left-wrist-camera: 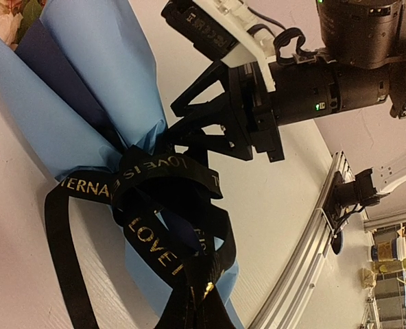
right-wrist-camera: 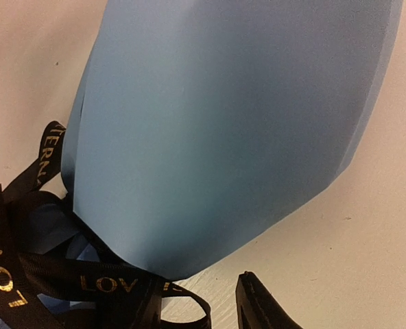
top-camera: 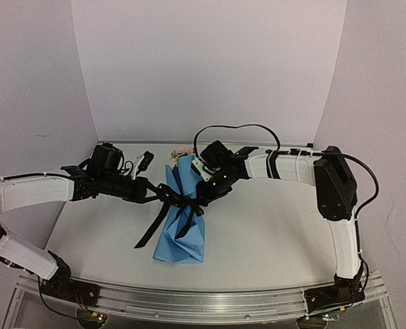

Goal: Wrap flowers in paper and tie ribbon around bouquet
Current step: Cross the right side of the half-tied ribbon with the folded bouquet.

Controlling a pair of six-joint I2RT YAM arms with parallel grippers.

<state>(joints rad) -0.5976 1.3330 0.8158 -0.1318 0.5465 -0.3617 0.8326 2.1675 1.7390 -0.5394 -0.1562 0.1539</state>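
I see the bouquet (top-camera: 184,233) lying on the table (top-camera: 278,233) at the centre of the overhead view. Its roses (top-camera: 183,151) point toward the top, and the black ribbon (top-camera: 178,199) runs around its middle. My left pincer (top-camera: 160,192) is closed at the ribbon. The right pincer (top-camera: 201,195) sits opposite; I cannot tell whether it is open or gripping.

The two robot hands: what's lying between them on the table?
The bouquet, at its pinched waist banded by the black ribbon, lies between the left hand and the right hand. The top view shows it best.
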